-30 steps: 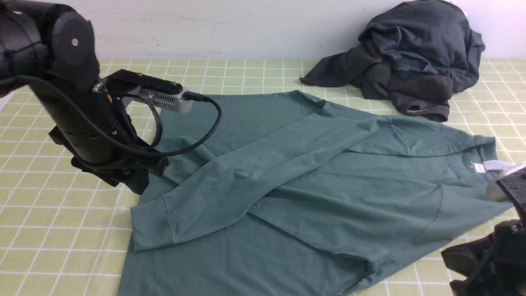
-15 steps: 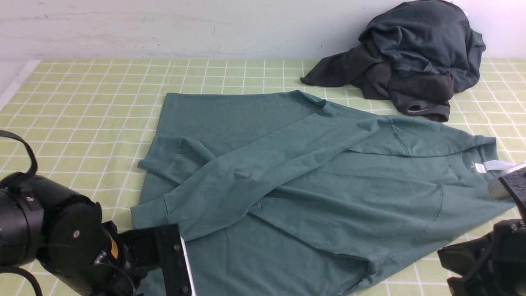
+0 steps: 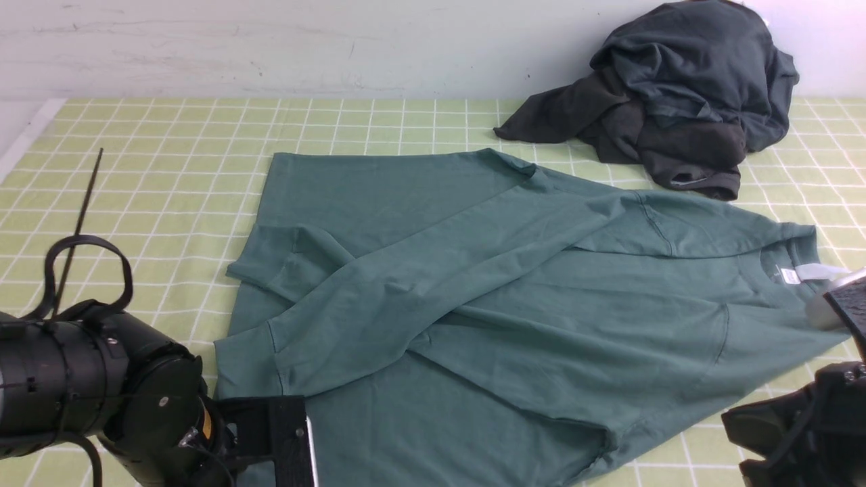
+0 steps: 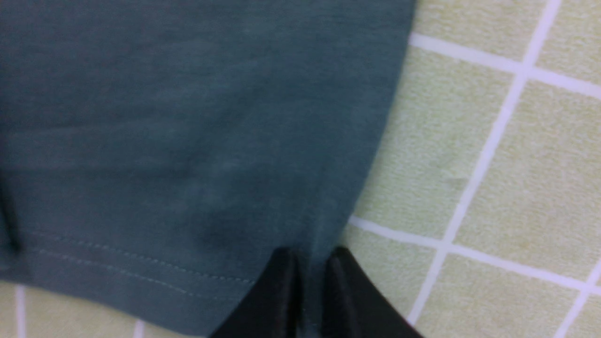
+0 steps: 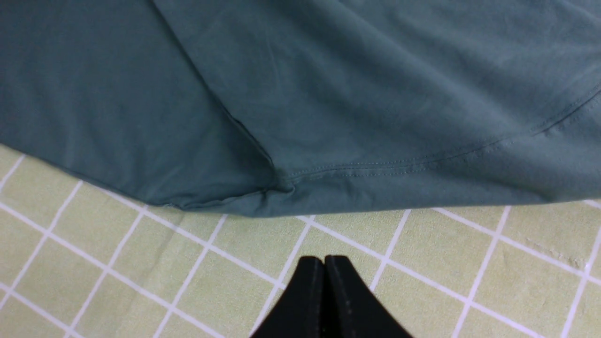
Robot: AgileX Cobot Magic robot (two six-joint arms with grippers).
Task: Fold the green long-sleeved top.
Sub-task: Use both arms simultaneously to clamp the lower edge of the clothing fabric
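The green long-sleeved top point(image 3: 514, 304) lies spread on the checked tablecloth, both sleeves folded across its body and the neck label point(image 3: 789, 275) at the right. In the left wrist view my left gripper point(image 4: 312, 263) is shut on the top point(image 4: 188, 141), at the corner beside the stitched hem, with a fold of fabric pinched between its jaws. The front view shows both arms, the left one at the near left corner of the top. My right gripper point(image 5: 324, 263) is shut on nothing, over bare cloth just short of the top's point(image 5: 328, 94) near edge.
A dark charcoal clothing heap point(image 3: 676, 95) sits at the back right against the wall. The yellow-green checked tablecloth point(image 3: 135, 169) covers the table, whose left edge point(image 3: 20, 145) shows at the far left. The right arm point(image 3: 812, 433) fills the near right corner.
My left arm has come from the far-left sleeve down to the top's near left corner, and its jaws have closed on the fabric. The right arm has stayed put.
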